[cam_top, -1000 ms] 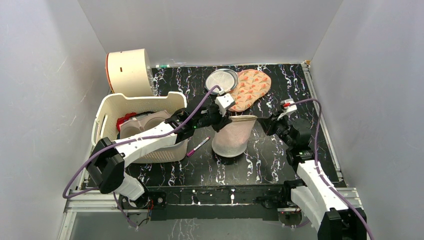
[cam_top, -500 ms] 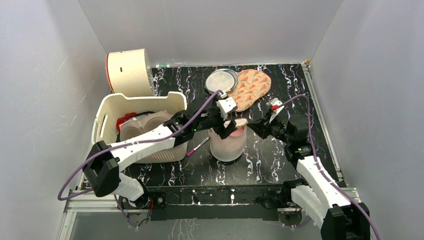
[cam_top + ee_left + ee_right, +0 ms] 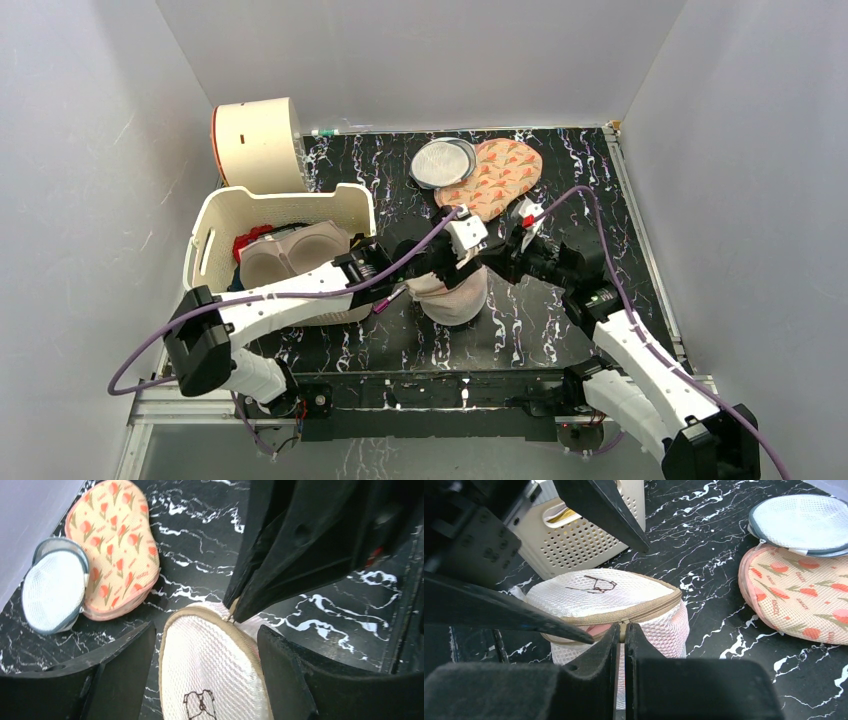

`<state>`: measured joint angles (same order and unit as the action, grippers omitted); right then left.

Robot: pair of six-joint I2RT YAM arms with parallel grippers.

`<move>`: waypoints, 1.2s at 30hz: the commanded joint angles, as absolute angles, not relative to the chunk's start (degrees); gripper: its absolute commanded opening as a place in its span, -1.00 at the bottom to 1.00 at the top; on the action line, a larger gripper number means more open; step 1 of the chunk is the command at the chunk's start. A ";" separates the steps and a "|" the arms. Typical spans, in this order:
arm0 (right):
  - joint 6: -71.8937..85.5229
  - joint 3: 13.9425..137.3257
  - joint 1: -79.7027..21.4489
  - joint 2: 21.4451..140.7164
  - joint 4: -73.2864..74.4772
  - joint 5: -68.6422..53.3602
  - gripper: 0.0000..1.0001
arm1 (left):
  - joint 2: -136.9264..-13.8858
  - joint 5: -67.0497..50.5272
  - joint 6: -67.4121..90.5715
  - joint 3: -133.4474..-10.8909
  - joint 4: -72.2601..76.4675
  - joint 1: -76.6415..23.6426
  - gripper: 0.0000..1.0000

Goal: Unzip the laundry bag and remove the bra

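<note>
The beige mesh laundry bag [image 3: 455, 298] stands on the black marble table, its lid with the small bra drawing [image 3: 200, 704] facing up. My left gripper [image 3: 450, 262] is open, and its fingers [image 3: 125, 665] stand on either side of the lid [image 3: 210, 670] without pressing it. From the right, my right gripper [image 3: 622, 626] is shut on the zipper pull [image 3: 623, 624] at the bag's rim. The zipper [image 3: 644, 609] is parted to the left of the pull. Pink fabric of the bra [image 3: 596, 629] shows in that gap; the rest of it is hidden inside the bag.
A white perforated basket [image 3: 215, 225] holding a beige moulded bra [image 3: 290, 255] stands to the left. A grey round mesh pouch [image 3: 443, 162] and an orange-patterned pouch [image 3: 500, 175] lie behind the bag. A pen [image 3: 383, 306] lies beside the basket. A cream drum [image 3: 258, 140] sits at the back left.
My left gripper has let go of the bag's rim, opened and now straddles the lid. The right arm moved left with the zipper pull. The bag has sunk lower.
</note>
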<state>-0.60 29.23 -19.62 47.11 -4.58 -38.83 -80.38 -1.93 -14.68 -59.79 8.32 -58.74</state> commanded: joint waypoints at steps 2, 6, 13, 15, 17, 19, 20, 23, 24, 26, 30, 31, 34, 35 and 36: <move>-3.41 33.47 -20.04 44.91 -4.33 -36.40 -1.00 | -82.74 3.56 -15.20 -62.74 5.62 -59.10 0.40; -3.63 32.67 -20.12 45.44 -4.78 -35.08 -1.00 | -82.45 4.22 -15.69 -62.49 6.18 -59.22 -0.52; 2.99 28.96 -18.00 43.08 -11.31 -26.25 -1.00 | -78.88 4.41 -18.41 -59.44 9.46 -59.89 -0.86; 4.68 28.47 -14.48 43.73 -11.83 -27.00 -1.00 | -78.65 4.79 -18.77 -59.14 10.06 -60.10 -0.96; 5.47 28.03 -10.91 44.89 -11.97 -28.54 -1.00 | -77.06 5.45 -19.10 -58.61 10.88 -60.40 -1.00; 6.14 27.23 -7.25 46.13 -12.65 -29.99 -1.00 | -75.82 5.53 -19.39 -57.89 11.94 -60.62 -1.00; 6.77 26.60 -5.29 46.82 -13.46 -30.50 -1.00 | -75.12 5.35 -19.54 -57.42 12.41 -60.71 -1.00; 7.83 25.07 -2.33 48.57 -16.28 -30.67 -1.00 | -73.41 4.69 -19.91 -56.46 13.58 -61.06 -1.00; 8.39 24.72 -1.88 48.98 -17.43 -30.86 -1.00 | -72.93 4.52 -20.08 -56.13 13.99 -61.12 -1.00; 9.55 24.40 -1.11 49.29 -19.74 -32.23 -1.00 | -72.30 4.67 -20.49 -55.40 14.80 -61.22 -1.00; 6.88 27.44 -1.12 50.24 -18.84 -40.45 -1.00 | -73.06 6.00 -20.93 -55.87 14.30 -61.34 -0.97; 6.14 28.81 -1.35 50.77 -17.72 -42.84 -1.00 | -73.82 6.40 -20.73 -56.36 13.84 -61.35 -0.87; 4.32 30.72 -2.86 50.94 -14.28 -45.32 -1.00 | -75.56 6.67 -20.48 -57.56 12.03 -61.35 -0.58; 3.88 31.03 -3.61 50.66 -13.58 -45.80 -1.00 | -76.30 6.74 -20.45 -58.02 11.30 -61.37 -0.54; 3.56 31.22 -4.07 50.23 -13.11 -46.19 -1.00 | -77.08 6.78 -20.40 -58.61 10.42 -61.37 -0.51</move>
